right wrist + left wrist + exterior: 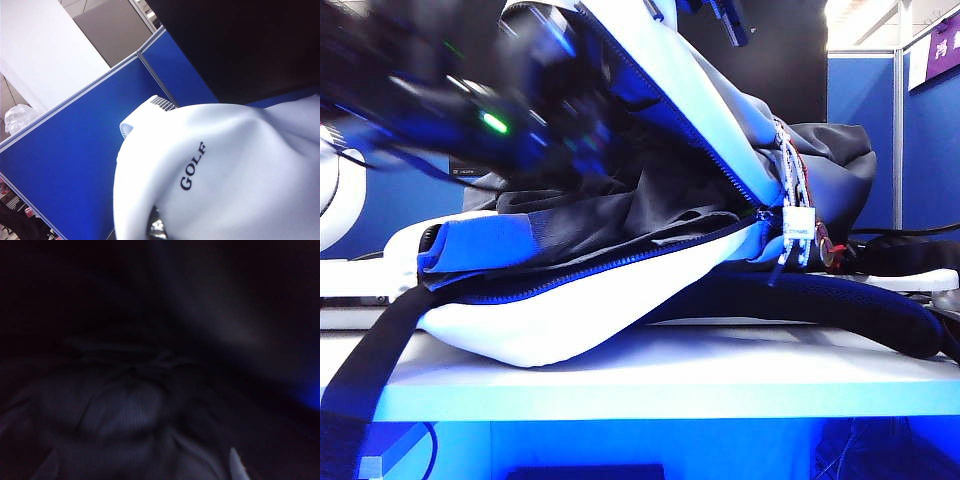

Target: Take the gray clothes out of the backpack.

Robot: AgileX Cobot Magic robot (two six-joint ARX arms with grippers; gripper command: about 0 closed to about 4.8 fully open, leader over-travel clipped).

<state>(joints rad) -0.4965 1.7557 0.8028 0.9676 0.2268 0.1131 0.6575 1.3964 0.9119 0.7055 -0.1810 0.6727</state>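
The large white and light gray fabric backpack (620,320) lies on its side on the white tabletop (720,375), flap held up. The soft, wrinkly charcoal-gray clothes (620,225) with a bright blue part sit in the open mouth, centre frame. The left hand (535,110), blurred at upper left, is over the opening; its spread cannot be told. The right hand (156,227) is clamped on the white flap. Limp and light, the bundle looks best pinched at a raised fold.

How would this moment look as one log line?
backpack: unzipped, flap lifted | gray clothes: inside | left gripper: blurred at opening | right gripper: shut on flap
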